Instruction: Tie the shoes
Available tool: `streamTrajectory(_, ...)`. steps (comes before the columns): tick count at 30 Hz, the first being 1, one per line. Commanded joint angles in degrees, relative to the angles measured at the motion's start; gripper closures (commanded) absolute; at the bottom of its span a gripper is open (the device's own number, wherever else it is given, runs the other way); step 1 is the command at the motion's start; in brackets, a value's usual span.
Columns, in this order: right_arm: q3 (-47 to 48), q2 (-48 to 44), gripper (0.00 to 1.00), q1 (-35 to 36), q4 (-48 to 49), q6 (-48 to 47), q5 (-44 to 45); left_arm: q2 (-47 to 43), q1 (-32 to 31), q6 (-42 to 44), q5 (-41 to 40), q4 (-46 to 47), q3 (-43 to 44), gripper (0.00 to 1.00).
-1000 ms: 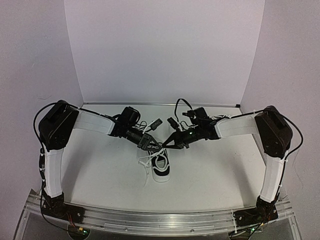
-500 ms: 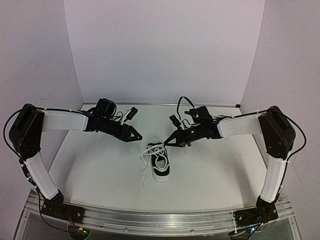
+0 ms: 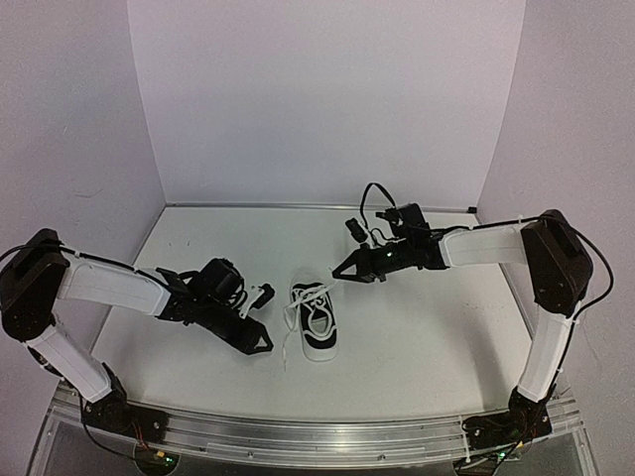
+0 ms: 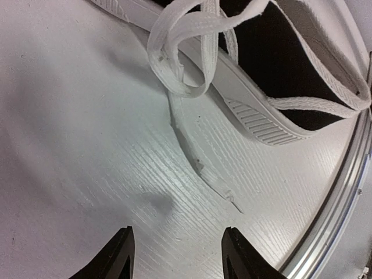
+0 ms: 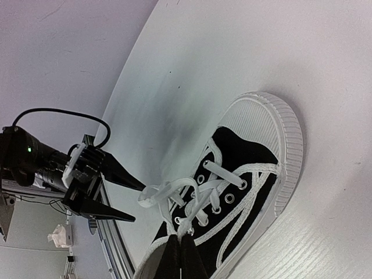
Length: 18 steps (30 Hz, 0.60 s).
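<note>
One black shoe (image 3: 317,325) with a white sole lies mid-table, its toe towards the back wall. My right gripper (image 3: 337,275) hovers above the shoe, shut on a white lace (image 5: 187,224) that rises from the eyelets into its fingertips (image 5: 177,256). A lace loop (image 5: 156,193) hangs over the shoe's left side. My left gripper (image 3: 266,342) sits low on the table left of the shoe, open and empty (image 4: 177,238). Ahead of it the loose lace end (image 4: 200,165) lies flat beside the sole (image 4: 256,113). That gripper (image 5: 138,203) also shows from the right wrist.
An aluminium rail (image 3: 317,436) runs along the table's near edge, close to my left gripper (image 4: 343,192). White walls close off the back and both sides. Cables loop above the right wrist (image 3: 372,203).
My left gripper has let go, opened, and swung from above the shoe down to the near left of it. My right gripper has risen slightly towards the back, still pinching the lace.
</note>
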Motion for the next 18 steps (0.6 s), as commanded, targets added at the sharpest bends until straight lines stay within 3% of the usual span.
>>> streamTrajectory(1,-0.3,-2.5,1.0,-0.3,1.7,-1.0,0.8,2.2,-3.3,-0.8,-8.7,2.1,3.0,0.47)
streamTrajectory(9,-0.7,-2.9,1.0,-0.5,1.7,-0.8,1.2,9.9,-7.2,0.7,-13.4,2.2,8.6,0.47)
streamTrajectory(18,-0.4,-2.6,1.0,-0.6,1.6,-1.0,0.6,14.9,-8.6,-0.5,-13.4,5.4,11.7,0.47)
